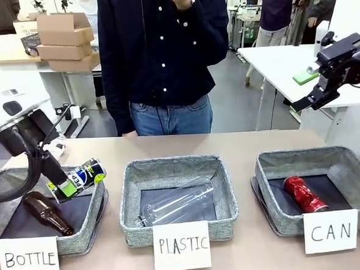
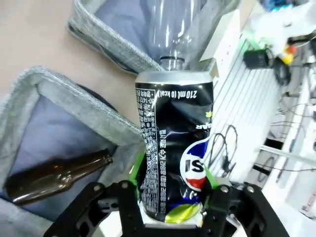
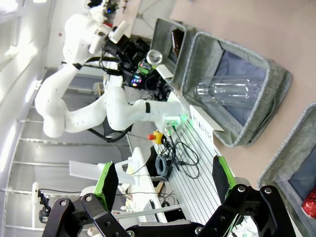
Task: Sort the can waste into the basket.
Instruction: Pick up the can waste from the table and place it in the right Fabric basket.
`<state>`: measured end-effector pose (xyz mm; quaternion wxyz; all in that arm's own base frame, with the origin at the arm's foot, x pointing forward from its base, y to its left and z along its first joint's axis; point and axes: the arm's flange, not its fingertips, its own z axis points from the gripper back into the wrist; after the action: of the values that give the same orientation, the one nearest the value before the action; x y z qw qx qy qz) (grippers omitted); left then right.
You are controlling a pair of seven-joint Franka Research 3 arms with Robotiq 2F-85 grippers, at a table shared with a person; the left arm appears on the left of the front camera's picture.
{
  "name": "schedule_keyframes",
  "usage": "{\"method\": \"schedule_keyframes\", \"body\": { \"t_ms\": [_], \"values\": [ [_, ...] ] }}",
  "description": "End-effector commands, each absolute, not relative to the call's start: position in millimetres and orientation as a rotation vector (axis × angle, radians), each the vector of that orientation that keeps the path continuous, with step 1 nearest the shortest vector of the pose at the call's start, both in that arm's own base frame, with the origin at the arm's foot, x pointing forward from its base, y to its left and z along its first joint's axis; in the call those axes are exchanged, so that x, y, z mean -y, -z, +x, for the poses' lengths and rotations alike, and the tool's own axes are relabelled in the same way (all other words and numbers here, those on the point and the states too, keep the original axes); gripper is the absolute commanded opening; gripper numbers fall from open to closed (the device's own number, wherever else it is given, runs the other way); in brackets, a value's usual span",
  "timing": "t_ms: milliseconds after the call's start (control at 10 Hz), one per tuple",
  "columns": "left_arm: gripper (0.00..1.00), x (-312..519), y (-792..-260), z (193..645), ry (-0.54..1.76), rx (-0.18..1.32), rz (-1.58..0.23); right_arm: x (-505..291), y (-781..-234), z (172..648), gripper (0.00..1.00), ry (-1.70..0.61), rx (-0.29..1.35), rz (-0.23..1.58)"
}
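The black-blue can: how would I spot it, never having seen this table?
Find the leftmost of three grey bins, the bin carded BOTTLE. Over its right rim the left gripper holds the black-blue can tilted. Its round logo and lime-green trim set it apart from the brown glass bottle below and the red can far right.

You've got 3 boxes [image 1: 64, 37] stacked on a desk [image 1: 10, 57] back left, white table [image 1: 279, 58] right, grey floor [image 1: 234, 107].

left arm [image 1: 4, 112]: white shell, black looping cable [image 1: 33, 165] | jaws: black linkage, green pads [image 3: 107, 183]
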<state>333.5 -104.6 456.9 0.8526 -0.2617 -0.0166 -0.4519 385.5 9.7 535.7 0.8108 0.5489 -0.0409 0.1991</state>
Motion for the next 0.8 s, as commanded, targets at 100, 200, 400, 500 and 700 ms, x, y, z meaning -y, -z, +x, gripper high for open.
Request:
{"method": "schedule_keyframes", "body": {
  "t_ms": [100, 200, 400, 500, 700],
  "values": [
    [0.46, 198.8, -454.9, 335.3, 1.351, 0.271, -0.554, 23.0, -566.1, 361.6, 1.0, -0.414, 0.183, 1.042],
    [0.46, 252.3, -475.0, 302.2, 1.61, 0.378, -0.626, 68.1, -573.0, 349.0, 1.0, -0.278, 0.244, 0.994],
    [0.46, 328.9, -491.9, 254.8, 1.826, 0.474, -0.53, 149.9, -570.1, 309.6, 1.0, -0.005, 0.337, 0.92],
    [0.46, 367.0, -494.5, 252.2, 1.841, 0.509, -0.472, 180.7, -564.6, 282.0, 1.0, 0.105, 0.405, 0.905],
    [0.46, 446.1, -497.6, 266.5, 1.798, 0.604, -0.413, 205.6, -541.8, 252.1, 1.0, 0.155, 0.525, 0.969]
  ]
}}
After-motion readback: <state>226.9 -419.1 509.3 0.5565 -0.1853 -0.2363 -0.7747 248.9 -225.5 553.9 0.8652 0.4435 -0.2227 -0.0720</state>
